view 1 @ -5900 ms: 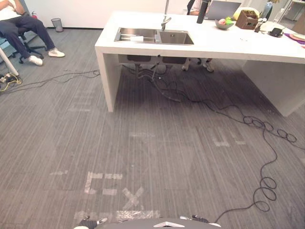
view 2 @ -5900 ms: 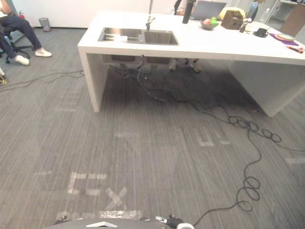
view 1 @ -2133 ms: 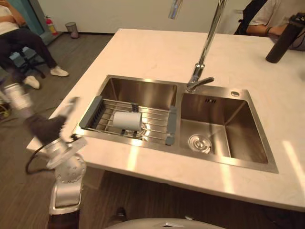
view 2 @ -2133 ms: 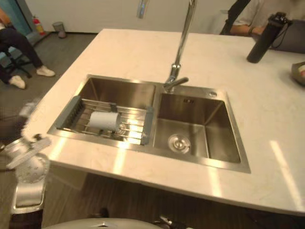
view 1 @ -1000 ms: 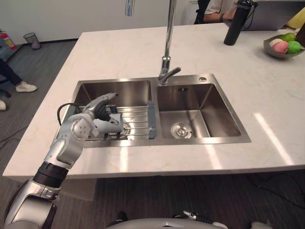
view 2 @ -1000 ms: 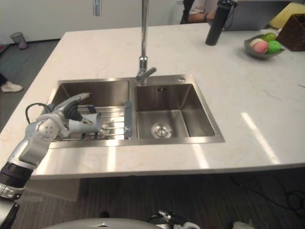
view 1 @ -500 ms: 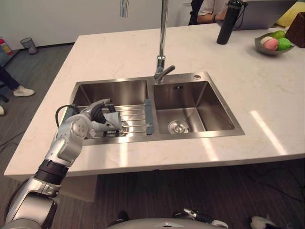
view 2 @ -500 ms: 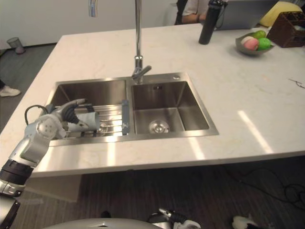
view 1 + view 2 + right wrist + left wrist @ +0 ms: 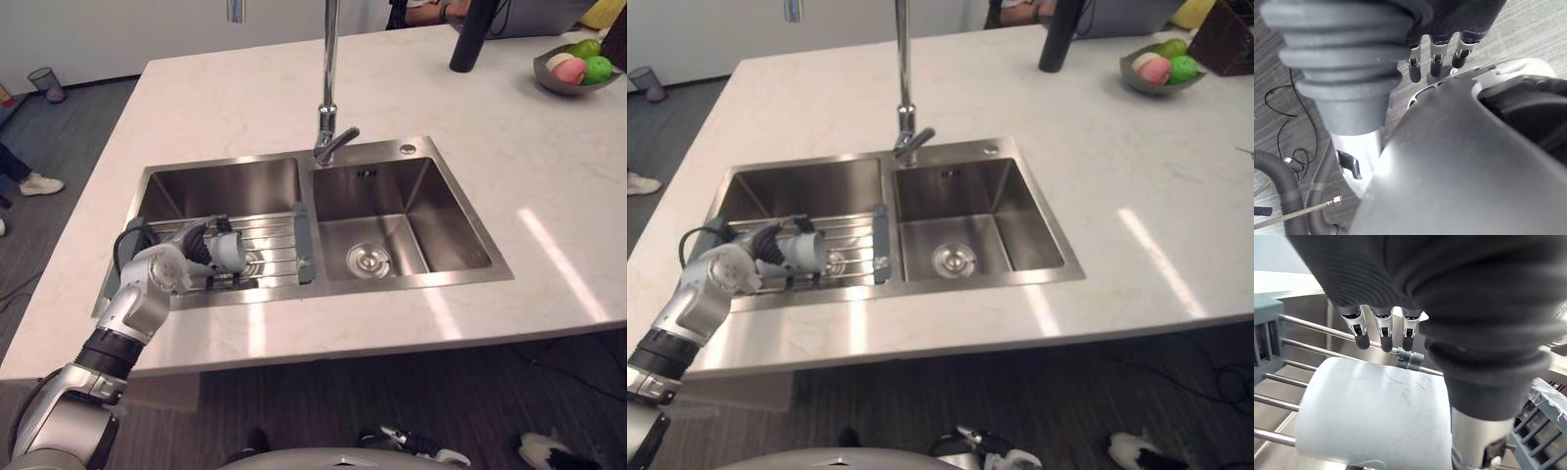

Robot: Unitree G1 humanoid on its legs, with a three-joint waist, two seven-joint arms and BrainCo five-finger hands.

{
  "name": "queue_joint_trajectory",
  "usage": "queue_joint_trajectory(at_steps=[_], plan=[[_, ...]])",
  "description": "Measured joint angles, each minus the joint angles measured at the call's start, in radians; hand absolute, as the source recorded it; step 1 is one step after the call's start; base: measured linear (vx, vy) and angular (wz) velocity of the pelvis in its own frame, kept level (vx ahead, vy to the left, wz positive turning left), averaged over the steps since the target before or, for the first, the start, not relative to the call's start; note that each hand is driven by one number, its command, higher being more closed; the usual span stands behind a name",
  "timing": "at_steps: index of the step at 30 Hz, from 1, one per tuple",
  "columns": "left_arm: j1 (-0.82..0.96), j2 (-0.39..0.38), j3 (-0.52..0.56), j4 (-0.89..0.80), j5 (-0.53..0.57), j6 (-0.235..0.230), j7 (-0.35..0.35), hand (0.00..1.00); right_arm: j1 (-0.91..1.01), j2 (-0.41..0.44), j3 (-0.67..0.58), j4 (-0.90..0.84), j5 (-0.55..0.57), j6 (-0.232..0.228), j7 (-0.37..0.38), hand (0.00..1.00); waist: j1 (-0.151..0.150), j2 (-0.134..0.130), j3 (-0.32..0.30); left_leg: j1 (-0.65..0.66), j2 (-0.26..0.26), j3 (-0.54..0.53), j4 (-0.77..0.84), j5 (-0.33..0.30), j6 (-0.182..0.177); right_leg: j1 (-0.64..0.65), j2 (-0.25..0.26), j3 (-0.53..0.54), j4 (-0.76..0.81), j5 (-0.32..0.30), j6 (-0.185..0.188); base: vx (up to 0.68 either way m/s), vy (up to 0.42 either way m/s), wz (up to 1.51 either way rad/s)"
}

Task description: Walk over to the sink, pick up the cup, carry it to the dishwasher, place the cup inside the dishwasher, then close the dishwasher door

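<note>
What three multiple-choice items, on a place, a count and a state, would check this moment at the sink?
1. Where is the cup?
A) in the right basin
B) on the rack in the left basin
C) on the counter

2. How many basins has the sink?
A) two
B) one
C) three

3. How does the cup lie?
A) upright
B) upside down
C) on its side

Answers:
1 B: the cup rests on the rack's bars, with the left hand at it.
2 A: two basins stand side by side.
3 C: the left wrist view shows its round wall lying across the bars.
</note>
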Motion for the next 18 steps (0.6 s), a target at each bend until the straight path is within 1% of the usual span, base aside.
queue_joint_trajectory(at_steps=[7, 10, 12, 18], plan=[[0.0, -0.001, 0.0, 0.068, 0.013, 0.001, 0.004, 0.0, -0.004, -0.006, 0.005, -0.006, -0.002, 0.005, -0.003, 0.0, -0.004, 0.002, 0.003, 0.0, 0.008, 0.003, -0.005, -0.005, -0.005, -0.003, 0.008, 0.008, -0.006, 0.006, -0.001, -0.04, -0.001, -0.03], [0.001, -0.003, 0.0, 0.095, 0.019, 0.002, 0.021, 0.0, -0.006, -0.006, 0.005, -0.008, -0.005, 0.006, -0.003, 0.0, -0.01, 0.003, 0.004, 0.0, 0.009, 0.004, -0.005, -0.006, -0.006, -0.004, 0.008, 0.01, -0.008, 0.006, -0.001, 0.0, 0.0, 0.0], [0.001, -0.005, 0.0, 0.115, 0.019, 0.002, 0.03, 0.0, -0.007, -0.006, 0.006, -0.014, -0.026, 0.006, -0.004, 0.0, -0.014, 0.005, 0.008, 0.0, 0.01, 0.006, -0.004, -0.008, -0.007, -0.004, 0.009, 0.012, -0.009, 0.006, -0.001, 0.0, 0.0, 0.0], [0.002, -0.011, -0.002, 0.153, 0.019, 0.0, 0.055, 0.0, -0.009, -0.006, 0.008, -0.038, -0.038, 0.016, -0.007, 0.0, -0.017, 0.009, 0.018, 0.0, 0.01, 0.013, 0.0, -0.011, -0.011, -0.004, 0.011, 0.019, -0.016, 0.007, -0.001, 0.04, -0.006, -0.03]])
